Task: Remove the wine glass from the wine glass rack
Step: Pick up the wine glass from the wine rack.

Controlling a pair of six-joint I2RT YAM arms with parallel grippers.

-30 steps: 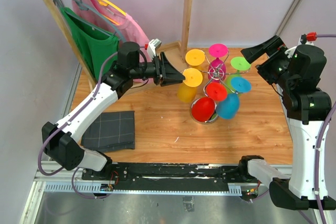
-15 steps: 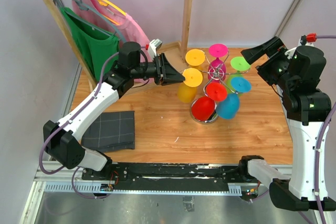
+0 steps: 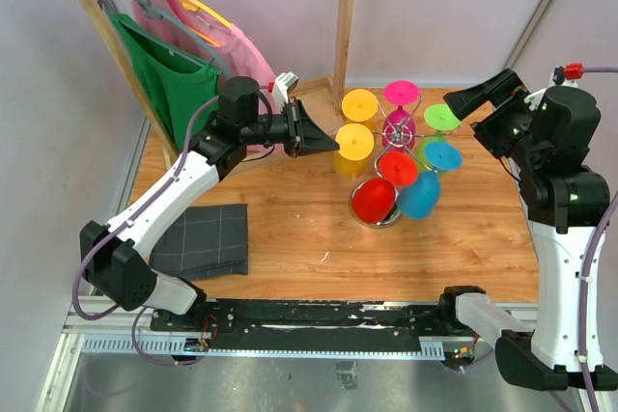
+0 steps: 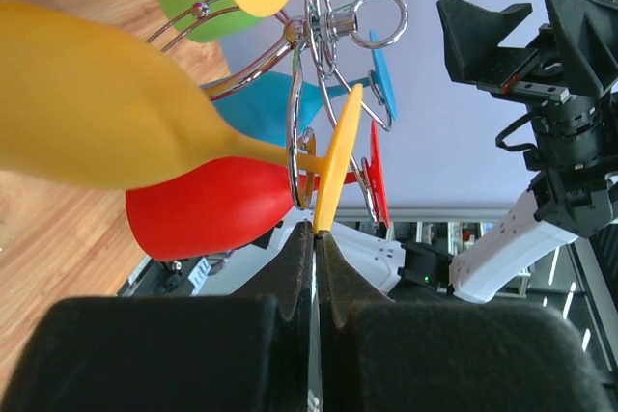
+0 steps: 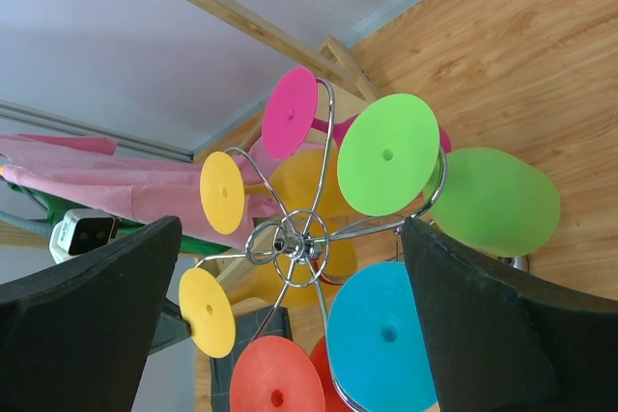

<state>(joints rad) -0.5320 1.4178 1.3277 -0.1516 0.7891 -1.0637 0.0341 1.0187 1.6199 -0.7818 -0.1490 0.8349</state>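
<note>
The chrome wine glass rack (image 3: 399,129) stands mid-table with several coloured glasses hanging upside down from its arms. On its left side hangs a yellow wine glass (image 3: 345,163), its stem in a wire hook. My left gripper (image 3: 333,140) is shut on the rim of that glass's round foot (image 4: 338,156). In the left wrist view the black pads (image 4: 294,267) pinch the thin yellow disc at their tips, with the yellow bowl (image 4: 97,103) at upper left. My right gripper (image 3: 473,108) hovers open at the rack's right, its fingers (image 5: 502,335) wide apart, holding nothing.
Red (image 3: 375,200), blue (image 3: 421,195), green (image 3: 442,118), pink (image 3: 402,94) and a second yellow glass (image 3: 359,104) hang on the rack. A wooden clothes rack (image 3: 345,16) with green and pink garments stands at back left. A dark folded cloth (image 3: 203,238) lies front left.
My left gripper's jaws have closed onto the edge of the yellow glass's foot. The right arm has barely moved and stays open.
</note>
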